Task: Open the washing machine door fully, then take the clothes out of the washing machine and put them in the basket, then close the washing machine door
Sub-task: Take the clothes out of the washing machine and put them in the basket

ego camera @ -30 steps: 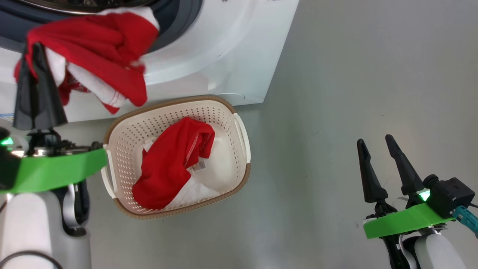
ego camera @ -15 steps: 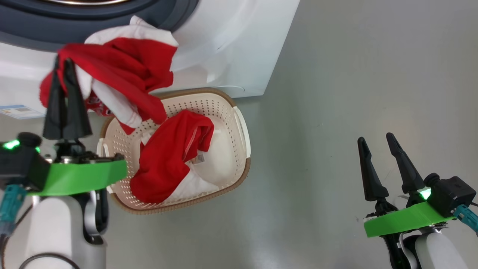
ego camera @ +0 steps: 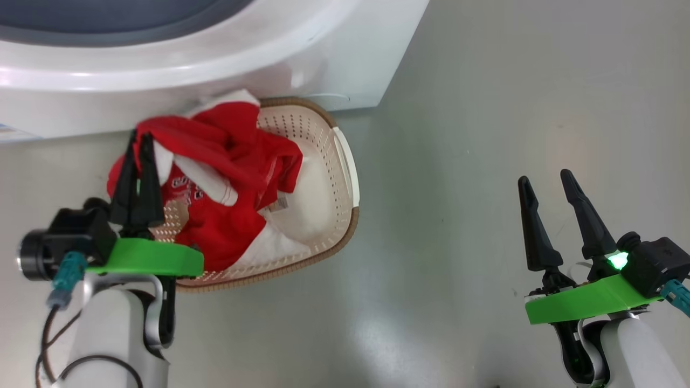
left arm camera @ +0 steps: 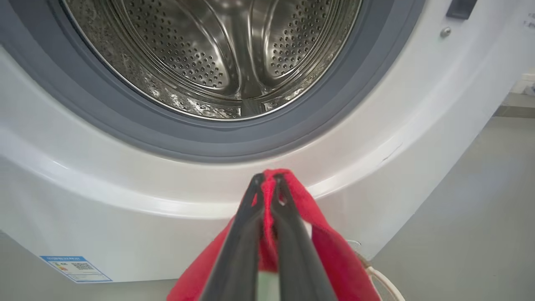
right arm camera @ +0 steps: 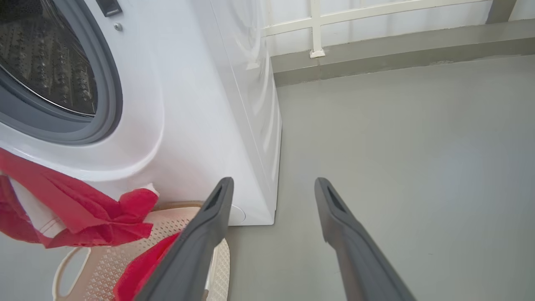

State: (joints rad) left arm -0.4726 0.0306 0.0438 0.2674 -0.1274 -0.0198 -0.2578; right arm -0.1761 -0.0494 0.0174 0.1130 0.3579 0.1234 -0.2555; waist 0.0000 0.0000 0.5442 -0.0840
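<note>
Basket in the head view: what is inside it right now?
A red and white garment lies in the basket. A second red garment, pinched in the left gripper, hangs over the basket's left part and hides what lies beneath it.

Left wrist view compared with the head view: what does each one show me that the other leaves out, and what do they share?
Left wrist view: the steel perforated drum, with no clothes in the part it shows. Head view: the basket with a red and white garment lying in it, and the right gripper open above the grey floor. Both: the washing machine's white front and the left gripper shut on a red garment.
</note>
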